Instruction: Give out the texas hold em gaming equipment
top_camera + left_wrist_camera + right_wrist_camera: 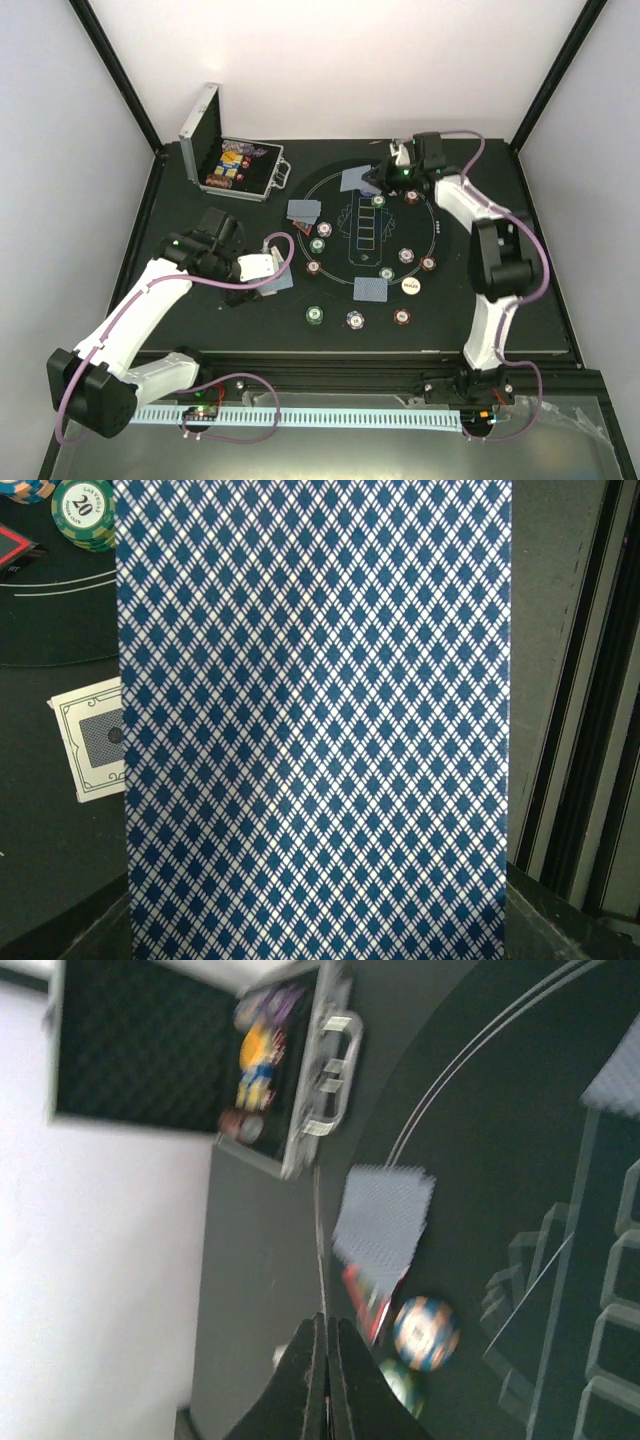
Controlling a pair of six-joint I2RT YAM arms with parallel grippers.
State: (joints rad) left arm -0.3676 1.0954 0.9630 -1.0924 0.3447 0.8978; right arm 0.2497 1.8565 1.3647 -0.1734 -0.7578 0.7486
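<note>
White walls close in a black table [540,300] with a round poker mat [345,262], printed with pale lines, at its middle. Beyond the mat's far-left edge a silver case [232,160] stands open.

At the mat's left edge the left gripper [270,272] pinches a held card [315,720]. The card's blue diamond-patterned back fills nearly all of the left wrist view, so the fingers themselves are hidden.

Over the mat's far edge the right gripper [326,1335] hangs with its two dark fingers pressed together, a thin card between them.

Face-down playing cards [370,289] lie in small piles on the mat: one at the near side, one at the far-left and one at the far edge beside the right gripper. A red marker [365,1300] sits partly under the far-left pile.

Along the mat's near edge a green chip [316,316], a blue-white chip [355,320] and a dark red chip [402,317] sit in a row, apart from one another. A white button [410,286] rests on the mat's near-right part. More chips ring the mat's centre.
</note>
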